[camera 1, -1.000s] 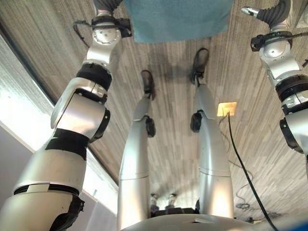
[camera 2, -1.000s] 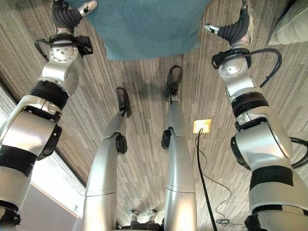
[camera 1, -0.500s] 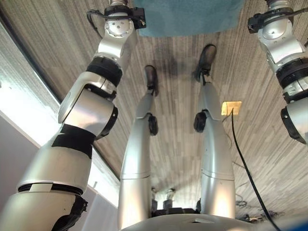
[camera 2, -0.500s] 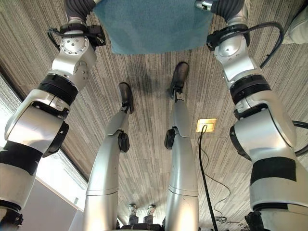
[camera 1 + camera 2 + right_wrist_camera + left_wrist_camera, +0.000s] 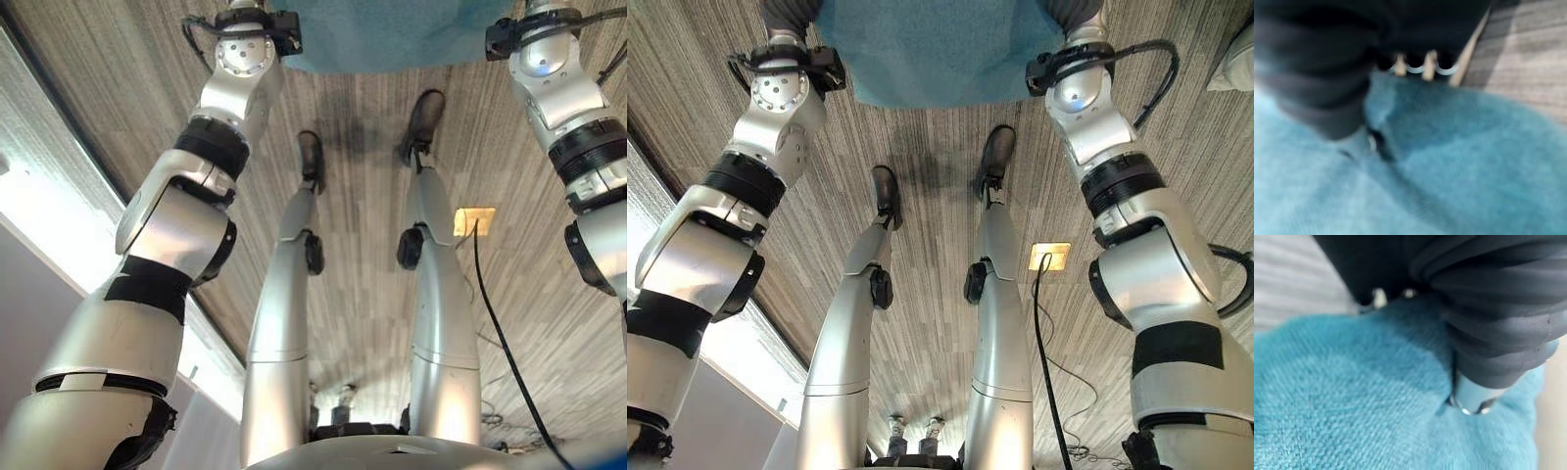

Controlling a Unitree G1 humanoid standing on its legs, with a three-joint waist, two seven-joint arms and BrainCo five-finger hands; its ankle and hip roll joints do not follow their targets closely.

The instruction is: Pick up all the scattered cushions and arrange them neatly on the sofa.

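Note:
A teal cushion (image 5: 936,49) hangs above the striped carpet at the top of the eye views, held between my two arms. In the left wrist view my left hand (image 5: 1488,308) lies against the teal cloth (image 5: 1352,406), with its thumb (image 5: 1469,399) dug into the fabric. My right hand (image 5: 1317,63) grips the other side of the cushion (image 5: 1474,161): its thumb presses a dent into the cloth and its fingers (image 5: 1415,66) curl past the cushion's edge.
A pale cushion (image 5: 1236,69) lies on the carpet at the far right edge. A brass floor socket (image 5: 1049,257) sits in the carpet to the right of my feet. A white wall base (image 5: 39,255) runs along the left.
Both arms have closed in on the teal cushion, and the hands have passed out of the eye views. The right arm has swung inward. The camera shifted slightly.

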